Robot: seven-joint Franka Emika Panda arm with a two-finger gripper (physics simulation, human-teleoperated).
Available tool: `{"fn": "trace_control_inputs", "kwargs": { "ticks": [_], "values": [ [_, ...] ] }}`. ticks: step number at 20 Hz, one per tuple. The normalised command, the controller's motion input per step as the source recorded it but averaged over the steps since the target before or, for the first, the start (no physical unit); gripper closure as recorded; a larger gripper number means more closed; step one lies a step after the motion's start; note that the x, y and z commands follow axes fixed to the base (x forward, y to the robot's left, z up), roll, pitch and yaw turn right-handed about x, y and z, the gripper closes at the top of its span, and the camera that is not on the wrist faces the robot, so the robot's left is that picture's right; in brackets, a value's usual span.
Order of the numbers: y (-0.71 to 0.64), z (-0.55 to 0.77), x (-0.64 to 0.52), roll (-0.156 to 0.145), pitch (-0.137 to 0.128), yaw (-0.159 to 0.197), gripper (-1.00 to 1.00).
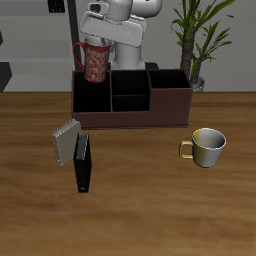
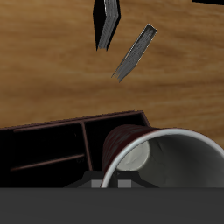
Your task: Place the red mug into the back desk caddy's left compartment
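Note:
The red mug (image 1: pixel 95 62), mottled pink-white with a loop handle, hangs upright from my gripper (image 1: pixel 101 42), which is shut on its rim. It sits over the left compartment (image 1: pixel 92 96) of the back desk caddy (image 1: pixel 168 105), a wide maroon-brown box with black sections. The mug's base is about level with the caddy's top edge. In the wrist view the mug's (image 2: pixel 175 162) pale rim and grey-white inside fill the frame's lower right close up. The caddy (image 2: pixel 52 144) lies just beyond it. My fingertips show there at the bottom.
A yellowish-gold mug (image 1: pixel 208 146) stands in front of the caddy's other end. A grey book (image 1: pixel 67 142) and a black book (image 1: pixel 83 170) stand upright in front of the caddy, below the mug's end; the wrist view shows both books (image 2: pixel 133 52). A potted plant (image 1: pixel 196 40) stands behind the caddy.

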Motion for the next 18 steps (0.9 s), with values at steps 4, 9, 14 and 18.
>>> {"fn": "trace_control_inputs", "kwargs": {
  "ticks": [4,9,14,18],
  "values": [
    [0.15,-0.11,0.05,0.026,0.005,0.000,1.00],
    [0.04,-0.10,0.07,0.006,0.007,-0.031,1.00],
    [0.04,-0.05,0.05,0.008,-0.007,-0.017,1.00],
    [0.02,-0.11,0.03,-0.002,-0.021,-0.037,1.00]
  ]
}}
